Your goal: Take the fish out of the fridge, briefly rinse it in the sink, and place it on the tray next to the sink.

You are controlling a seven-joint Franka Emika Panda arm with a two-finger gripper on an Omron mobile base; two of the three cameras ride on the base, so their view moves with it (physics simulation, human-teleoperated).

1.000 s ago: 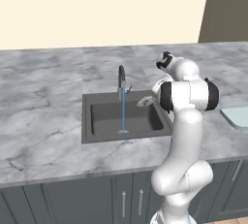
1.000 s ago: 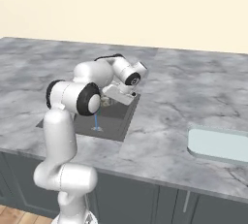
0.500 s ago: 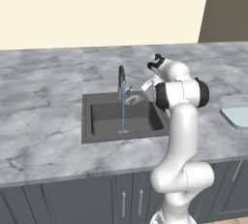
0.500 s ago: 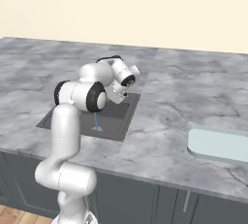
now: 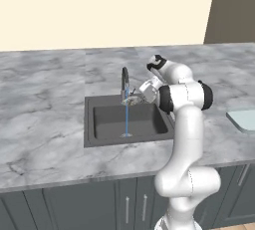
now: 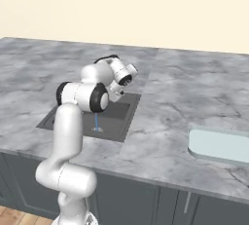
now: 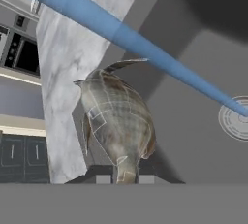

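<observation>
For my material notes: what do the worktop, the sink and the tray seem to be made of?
Worktop: looks like grey marble, with pale veins and a dull sheen. Sink: dark grey, matte and even, perhaps composite or coated metal; the look leaves it open. Tray: pale blue-green, smooth and plain, probably plastic, though this is uncertain.

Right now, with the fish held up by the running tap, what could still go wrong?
The gripper pinches the fish only near its tail end, so it might slip into the sink. The water stream passes beside the fish in the hand view, so the rinse may miss it. The tray lies well off to the side, a long carry.
</observation>
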